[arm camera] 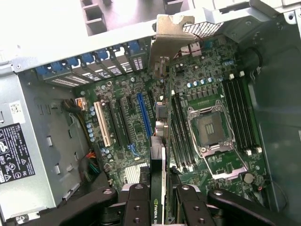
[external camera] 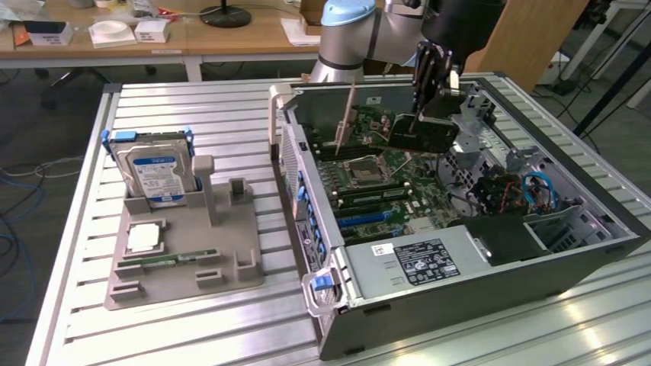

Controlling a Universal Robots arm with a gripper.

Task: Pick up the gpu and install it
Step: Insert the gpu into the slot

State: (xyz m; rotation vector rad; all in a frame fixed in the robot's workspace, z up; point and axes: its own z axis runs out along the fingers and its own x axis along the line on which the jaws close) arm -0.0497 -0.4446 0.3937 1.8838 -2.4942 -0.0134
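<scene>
Holds gpu (external camera: 422, 136) clamped between gripper (external camera: 435, 107) jaws, hanging over motherboard (external camera: 382, 179) in open case (external camera: 428, 305). On grey tray (external camera: 183, 278) beside case: drive (external camera: 158, 171) upright, memory stick (external camera: 168, 261) lying flat.

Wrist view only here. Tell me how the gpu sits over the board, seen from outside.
Observer: The tool holds the gpu raised above the motherboard, inside the open case. It does not look seated.
Operator: Report what is on the table beside the case.
Observer: A grey holder stands on the exterior view's left, apart from the case.
Operator: Name what it carries.
Observer: A hard drive stands upright at its far end, and a memory stick lies flat nearer the front.
</scene>
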